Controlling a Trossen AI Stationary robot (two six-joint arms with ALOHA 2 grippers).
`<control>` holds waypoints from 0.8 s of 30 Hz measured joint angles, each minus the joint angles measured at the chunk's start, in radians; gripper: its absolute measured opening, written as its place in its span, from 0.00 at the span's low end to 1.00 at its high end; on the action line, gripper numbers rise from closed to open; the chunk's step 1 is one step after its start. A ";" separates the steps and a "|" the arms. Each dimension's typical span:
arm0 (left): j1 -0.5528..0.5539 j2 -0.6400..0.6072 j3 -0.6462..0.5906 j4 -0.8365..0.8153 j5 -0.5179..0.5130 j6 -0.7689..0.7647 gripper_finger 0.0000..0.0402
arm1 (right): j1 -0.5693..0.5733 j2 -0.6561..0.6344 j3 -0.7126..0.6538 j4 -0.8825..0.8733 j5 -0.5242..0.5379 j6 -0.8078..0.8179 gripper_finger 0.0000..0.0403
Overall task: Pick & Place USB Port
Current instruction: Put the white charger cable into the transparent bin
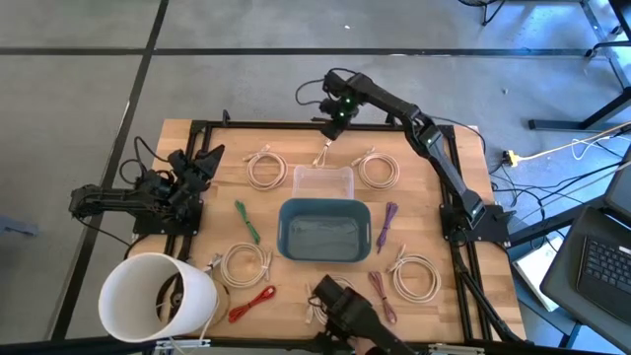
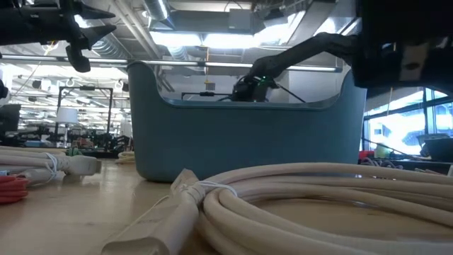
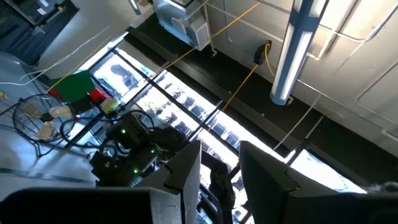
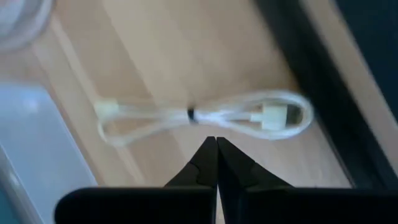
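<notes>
while the right gripper (image 4: 216,144) hovers over the far edge of the worktop (image 1: 424,212), its jaws are clenched tight together with nothing between them. just beneath and ahead of the tips, in the right wrist view, lies a small white usb cable (image 4: 205,116), folded into a flat loop and cinched at the middle by a dark tie, one plug near each end. from above it reads as a pale sliver (image 1: 322,155) just beyond the clear tray (image 1: 323,181), between two larger cable coils. the blue bin (image 1: 324,230) sits near the middle of the worktop, just nearer than the tray.

left gripper (image 1: 202,163) is parked at the left edge, raised and aimed off toward the room; jaws partly apart, holding nothing.

step in hand, as i judge it: the reach for the small cable, grasp not yet made. to do it well the jaws must spread before descending, since closed tips would only shove the loop along the wood. best target looks like the tied waist, where both strands bunch. straddle across the strands, come straight down, close only once the tips touch the wood. drop spot is probably the tray or the bin; cannot tell which.
</notes>
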 joint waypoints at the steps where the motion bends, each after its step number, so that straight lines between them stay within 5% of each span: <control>1: 0.000 0.000 0.000 0.000 -0.002 0.000 0.26 | 0.001 0.000 0.000 0.023 -0.001 0.042 0.00; 10: 0.000 0.000 0.000 0.000 -0.054 0.027 0.26 | 0.002 0.008 0.002 0.248 -0.113 0.643 0.00; 17: 0.000 0.000 0.000 0.002 -0.051 0.026 0.26 | 0.003 0.091 0.002 0.065 -0.113 0.649 0.00; 24: 0.000 0.000 0.000 0.008 -0.030 0.023 0.26 | -0.008 0.097 0.002 0.064 -0.107 0.643 0.00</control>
